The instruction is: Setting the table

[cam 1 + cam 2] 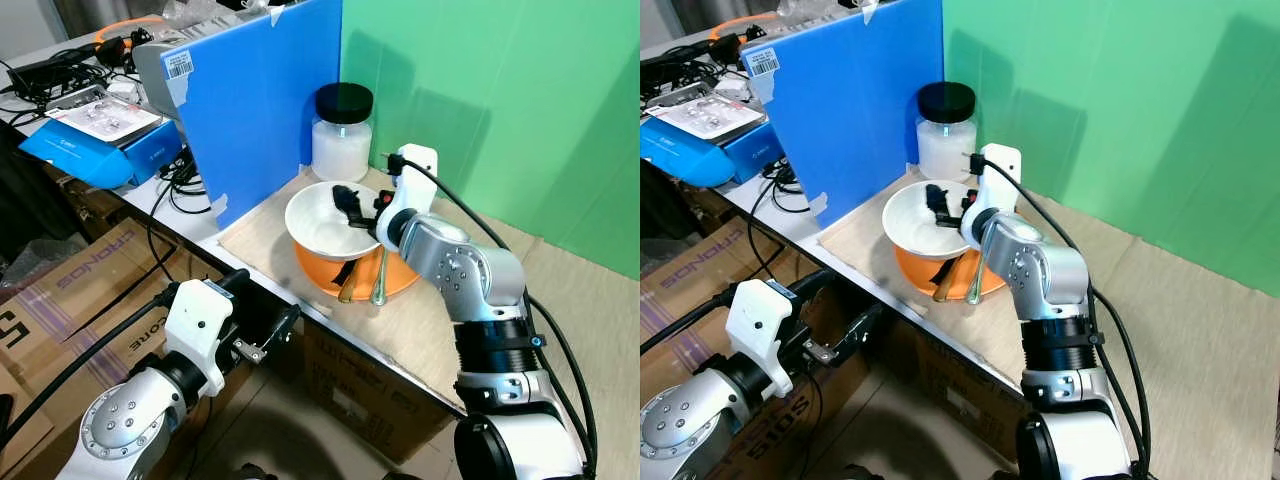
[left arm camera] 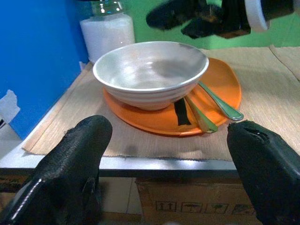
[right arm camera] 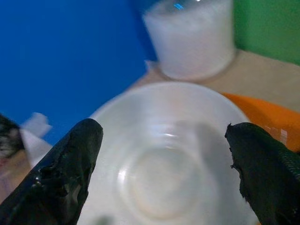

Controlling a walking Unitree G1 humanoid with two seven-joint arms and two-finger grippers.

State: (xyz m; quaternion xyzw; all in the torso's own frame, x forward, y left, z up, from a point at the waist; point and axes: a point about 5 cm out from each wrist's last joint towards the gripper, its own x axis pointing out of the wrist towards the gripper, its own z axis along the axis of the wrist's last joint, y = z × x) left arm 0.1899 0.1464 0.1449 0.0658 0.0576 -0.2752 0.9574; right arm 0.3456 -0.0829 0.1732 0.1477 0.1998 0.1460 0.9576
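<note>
At the far left of the left eye view, upper corner, a blue box [image 1: 100, 145] and a tangle of black cables [image 1: 60, 70] lie on a white desk [image 1: 160, 205], with cardboard boxes [image 1: 75, 275] below it. In the lower left, the left gripper [image 1: 262, 335] hangs in front of the table edge; the left wrist view shows its two black fingers [image 2: 75, 173] spread wide apart, holding nothing.

Moving right, a blue board [image 1: 265, 100] stands upright beside a green backdrop [image 1: 500, 100]. At the foot of the two, upper centre, sits a white-filled jar [image 1: 342, 130] with a black lid. Just in front of it, in the middle of the frame, a white bowl [image 1: 325, 225] rests on an orange plate [image 1: 400, 280], and the plate lies on a woven mat [image 1: 270, 235]. Two spoons [image 1: 378, 280] lean on the plate's near side, just beside the bowl.

Right of centre, the right gripper [image 1: 352, 210] hovers over the bowl's opening, its fingers [image 3: 65, 173] apart and empty, the silver arm rising from the lower right corner
</note>
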